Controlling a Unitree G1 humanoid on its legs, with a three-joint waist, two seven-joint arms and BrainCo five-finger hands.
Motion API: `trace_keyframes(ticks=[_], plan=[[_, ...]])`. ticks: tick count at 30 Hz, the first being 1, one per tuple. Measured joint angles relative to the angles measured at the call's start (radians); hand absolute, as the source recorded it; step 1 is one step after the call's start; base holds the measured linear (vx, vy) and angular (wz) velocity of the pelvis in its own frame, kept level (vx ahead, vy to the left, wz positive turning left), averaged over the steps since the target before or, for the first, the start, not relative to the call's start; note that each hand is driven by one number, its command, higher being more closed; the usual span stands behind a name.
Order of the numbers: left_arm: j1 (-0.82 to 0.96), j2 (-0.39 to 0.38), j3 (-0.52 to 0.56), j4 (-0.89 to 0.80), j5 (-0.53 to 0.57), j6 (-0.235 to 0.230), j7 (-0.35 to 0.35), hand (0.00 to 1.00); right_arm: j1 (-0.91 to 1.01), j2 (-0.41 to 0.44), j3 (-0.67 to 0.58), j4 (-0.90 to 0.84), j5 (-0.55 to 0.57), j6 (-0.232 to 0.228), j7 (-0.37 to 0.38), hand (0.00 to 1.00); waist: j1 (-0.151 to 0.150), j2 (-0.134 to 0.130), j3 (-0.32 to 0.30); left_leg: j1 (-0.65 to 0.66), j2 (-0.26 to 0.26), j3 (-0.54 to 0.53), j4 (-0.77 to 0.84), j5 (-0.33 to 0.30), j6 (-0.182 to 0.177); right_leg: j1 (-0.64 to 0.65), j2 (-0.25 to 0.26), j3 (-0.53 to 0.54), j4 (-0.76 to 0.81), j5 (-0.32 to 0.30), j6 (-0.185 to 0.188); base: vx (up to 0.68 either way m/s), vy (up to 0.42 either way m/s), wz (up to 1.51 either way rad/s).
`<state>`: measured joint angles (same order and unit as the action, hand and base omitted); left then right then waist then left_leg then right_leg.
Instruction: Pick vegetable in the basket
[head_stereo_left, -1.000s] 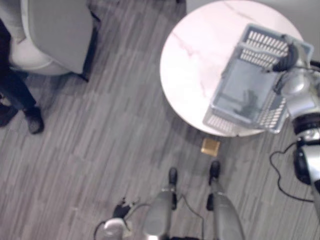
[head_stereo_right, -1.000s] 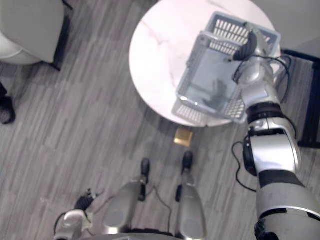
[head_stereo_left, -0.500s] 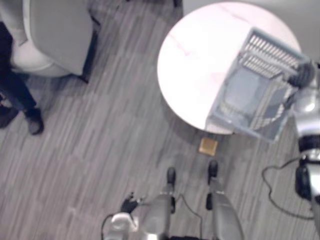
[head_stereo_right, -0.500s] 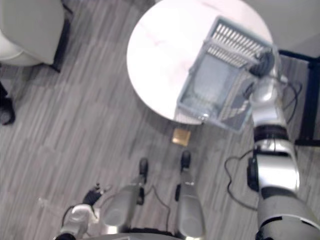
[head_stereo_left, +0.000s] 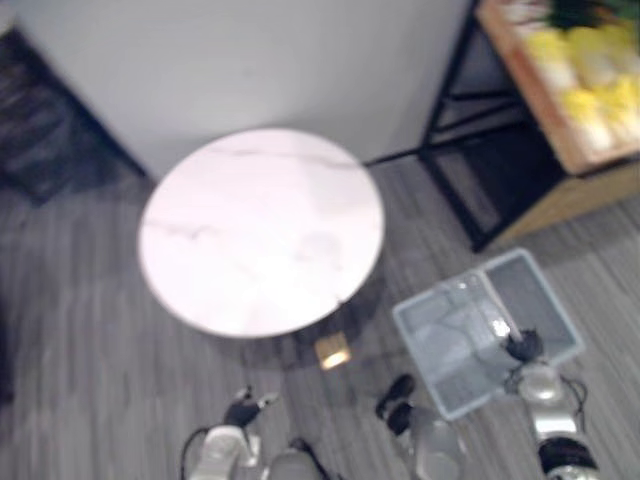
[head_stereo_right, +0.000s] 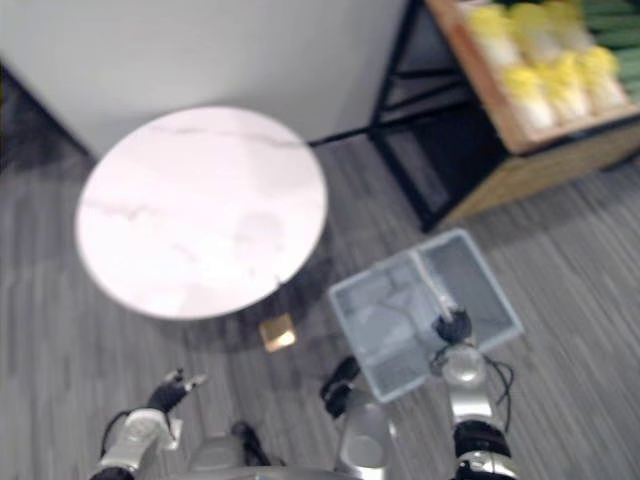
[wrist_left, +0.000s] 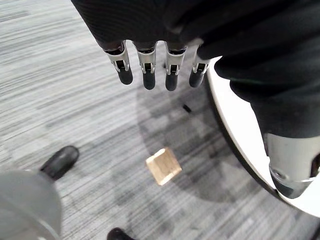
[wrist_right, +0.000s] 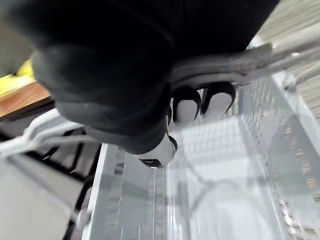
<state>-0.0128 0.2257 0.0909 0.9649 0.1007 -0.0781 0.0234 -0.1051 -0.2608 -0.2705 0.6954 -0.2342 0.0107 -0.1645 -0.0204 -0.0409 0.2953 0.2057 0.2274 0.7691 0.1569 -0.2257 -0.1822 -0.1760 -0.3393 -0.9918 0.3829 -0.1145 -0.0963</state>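
R hand (head_stereo_right: 452, 326) grips basket (head_stereo_right: 385, 312) by handle (wrist_right: 235, 61); L hand (wrist_left: 145, 67) open.

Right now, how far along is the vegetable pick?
Done: basket is picked up, clear of the round table, over the floor. In hand: right hand curled round the basket's handle; left hand open, holding nothing. Left: basket looks empty; yellow vegetables sit on the wooden shelf ahead, none picked.
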Motion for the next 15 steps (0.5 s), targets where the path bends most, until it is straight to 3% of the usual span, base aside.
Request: trace_keyframes(ticks=[3,6,7,8,9,10,12,14,15], plan=[[0.001,-0.044,0.015,0.043,0.003,0.001,-0.009,0.00,0.056,-0.003,-0.035,0.027,0.000,0.001,0.000,1.00,-0.014,0.042,-0.040,0.055,0.036,0.115,0.024,0.012,-0.016,-0.038,0.082,0.109,0.001,-0.018,0.001,0.24,-0.086,-1.33],[0.001,-0.058,0.016,0.069,0.034,0.001,-0.012,0.00,0.104,0.001,-0.037,0.027,0.001,0.002,0.003,1.00,-0.052,0.044,-0.057,0.056,0.097,0.153,0.232,0.082,-0.007,-0.041,0.134,0.225,-0.032,-0.026,0.000,0.24,-0.099,-1.15],[0.011,-0.058,0.017,0.071,0.039,0.002,-0.012,0.00,0.131,0.008,-0.035,0.027,0.002,0.002,0.004,1.00,-0.056,0.047,-0.067,0.036,0.154,0.137,0.381,0.148,0.011,-0.023,0.168,0.277,-0.073,-0.023,0.003,0.25,-0.108,-1.42],[0.019,-0.060,0.017,0.074,0.039,0.002,-0.011,0.00,0.158,0.015,-0.029,0.028,0.003,0.003,0.006,1.00,-0.055,0.056,-0.077,-0.011,0.217,0.071,0.554,0.166,0.047,0.001,0.211,0.341,-0.122,-0.020,-0.004,0.25,-0.106,-1.37],[0.020,-0.062,0.017,0.077,0.039,0.002,-0.010,0.00,0.168,0.019,-0.027,0.029,0.005,0.005,0.005,1.00,-0.053,0.058,-0.078,-0.043,0.232,0.025,0.633,0.126,0.087,0.012,0.229,0.373,-0.139,-0.016,-0.006,0.20,-0.077,-1.57],[0.023,-0.063,0.027,0.090,0.039,0.002,-0.008,0.00,0.168,0.026,-0.014,0.049,0.007,0.008,0.007,1.00,-0.048,0.058,-0.078,-0.118,0.219,-0.100,0.738,0.062,0.117,0.032,0.261,0.445,-0.165,-0.011,-0.012,0.17,-0.013,-1.86],[0.050,-0.069,0.031,0.098,0.038,0.003,-0.006,0.00,0.168,0.029,0.017,0.108,0.008,0.011,0.015,1.00,-0.016,0.057,-0.078,-0.219,0.112,-0.322,0.737,-0.013,0.110,0.078,0.307,0.587,-0.202,-0.006,-0.019,0.21,0.063,-2.22],[0.061,-0.076,0.030,0.096,0.032,0.003,0.001,0.00,0.172,0.038,0.024,0.142,0.008,0.011,0.021,1.00,0.004,0.056,-0.079,-0.277,0.052,-0.412,0.657,-0.030,0.109,0.105,0.320,0.665,-0.209,-0.002,-0.012,0.16,0.124,-1.76],[0.067,-0.089,0.029,0.095,0.025,0.002,0.006,0.00,0.176,0.039,0.015,0.159,0.005,0.025,0.014,1.00,0.006,0.056,-0.078,-0.336,-0.010,-0.502,0.515,-0.031,0.109,0.113,0.324,0.732,-0.210,-0.002,-0.002,0.14,0.125,-1.43]])
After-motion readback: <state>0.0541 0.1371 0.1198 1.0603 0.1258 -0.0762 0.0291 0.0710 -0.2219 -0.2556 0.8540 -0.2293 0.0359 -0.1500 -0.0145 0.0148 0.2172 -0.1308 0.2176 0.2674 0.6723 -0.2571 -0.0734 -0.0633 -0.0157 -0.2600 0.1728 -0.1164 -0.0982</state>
